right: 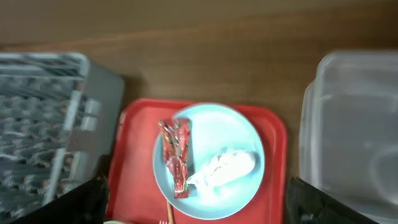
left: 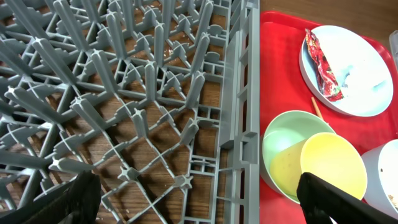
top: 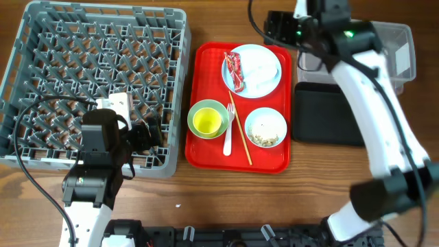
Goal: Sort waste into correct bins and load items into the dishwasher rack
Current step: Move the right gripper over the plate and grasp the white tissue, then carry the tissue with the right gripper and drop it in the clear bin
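Just left of the red tray (top: 206, 147), left gripper (top: 149, 134) spread open and empty, low over the rack (top: 103, 68). On the tray's front half, yellow cup (top: 208, 121) nested in a pale green bowl (left: 283, 140), white fork (top: 228, 140) and chopstick (top: 240, 134) alongside, bowl (top: 266, 118) of beige scraps (top: 264, 137) rightmost; on its back half, blue plate (top: 264, 88) with red wrapper (top: 234, 71) and crumpled napkin (top: 260, 68). Over the tray's back right corner, right gripper (top: 280, 27) wide open, holding nothing; right of the tray, black bin (top: 326, 113), clear tub (top: 401, 51) beyond.

Bright, even light from above throws only soft, short shadows beneath the pegs of the rack (left: 236, 93), crisp in the left wrist view, whereas the right wrist view is blurred all over, the plate (right: 230, 130) right of the rack soft-edged.
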Available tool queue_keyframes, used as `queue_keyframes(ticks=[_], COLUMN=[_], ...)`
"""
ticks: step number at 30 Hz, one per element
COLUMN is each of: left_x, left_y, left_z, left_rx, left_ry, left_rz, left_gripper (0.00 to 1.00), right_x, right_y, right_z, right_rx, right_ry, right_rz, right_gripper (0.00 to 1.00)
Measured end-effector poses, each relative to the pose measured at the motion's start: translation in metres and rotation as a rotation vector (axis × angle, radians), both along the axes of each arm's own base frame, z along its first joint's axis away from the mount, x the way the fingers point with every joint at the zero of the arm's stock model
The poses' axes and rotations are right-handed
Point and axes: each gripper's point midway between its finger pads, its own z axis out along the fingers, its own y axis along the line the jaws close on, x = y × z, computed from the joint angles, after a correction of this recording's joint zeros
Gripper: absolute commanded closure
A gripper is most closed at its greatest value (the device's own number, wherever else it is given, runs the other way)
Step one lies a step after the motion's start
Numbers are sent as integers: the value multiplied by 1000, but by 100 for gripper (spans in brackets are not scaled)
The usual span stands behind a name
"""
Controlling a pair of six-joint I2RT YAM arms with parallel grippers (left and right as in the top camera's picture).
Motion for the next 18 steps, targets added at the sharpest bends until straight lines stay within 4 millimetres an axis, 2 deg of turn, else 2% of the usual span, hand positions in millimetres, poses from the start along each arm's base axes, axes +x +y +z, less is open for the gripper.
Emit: queue_keyframes(ticks=[6, 9, 12, 18], left_x=[0, 0, 0, 0], left_y=[0, 0, 0, 0], left_z=[0, 0, 0, 0], left_rx=[0, 0, 0, 0], left_ry=[0, 0, 0, 1], left_rz=[0, 0, 0, 0], left_gripper=[0, 0, 0, 0], right_x=[12, 11, 9, 8], right_y=[6, 7, 8, 8], right_z=[-111, -151, -176, -202], right_rx=[-11, -22, -23, -14], right_ry=[260, 346, 402, 456], right_rz=[-88, -117, -151, -203], right_gripper=[18, 20, 23, 31])
